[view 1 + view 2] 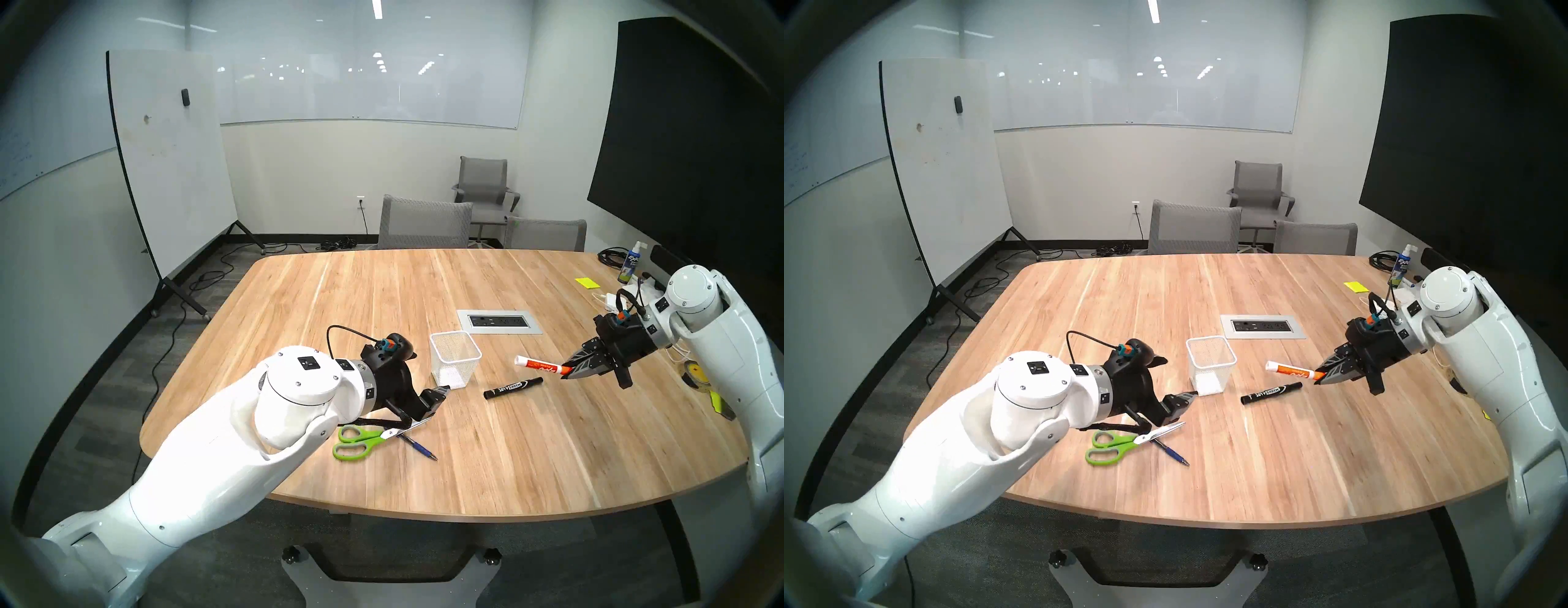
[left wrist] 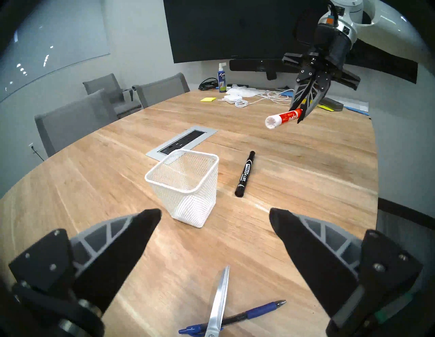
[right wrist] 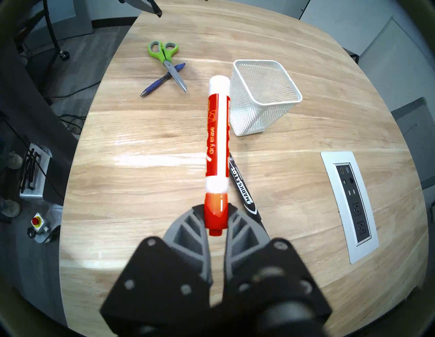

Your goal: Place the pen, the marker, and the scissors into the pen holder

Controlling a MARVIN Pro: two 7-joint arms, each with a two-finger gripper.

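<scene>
On the wood table (image 1: 466, 446), mid-right, the holder (image 1: 455, 359) stands upright, nothing visible in it through the mesh. Right gripper (image 3: 215, 213) is clamped on the orange cap end of an orange-and-white dry-erase marker (image 3: 217, 141), held in the air clear of the table, white butt end pointing toward the holder; in the head view the butt sits right of the holder's rim, not over it. Black marker (image 1: 513, 387) lies flat on the table just below the held one, between holder and right gripper, apart from both. Left gripper (image 2: 215, 220) has its jaws spread wide, nothing between them, fingers (image 2: 131, 237) hovering above the table just short of the holder's near side; cannot tell contact, looks apart. Scissors (image 1: 365, 437) lie flat near the table's front-left, green loops toward the edge, blades closed and angled toward the holder. Pen (image 1: 418, 446) lies under the scissor blades, crossing them in an X, touching, tip pointing toward the front edge. Both sit directly below the left wrist; in the left wrist view the blade tip and pen show between the 2 fingers at the bottom. Power strip (image 1: 498, 321) is recessed in the table behind the holder. Spray bottle (image 1: 629, 263), yellow sticky pad (image 1: 587, 282) and white cables are at the far right edge, well apart from the work area.
</scene>
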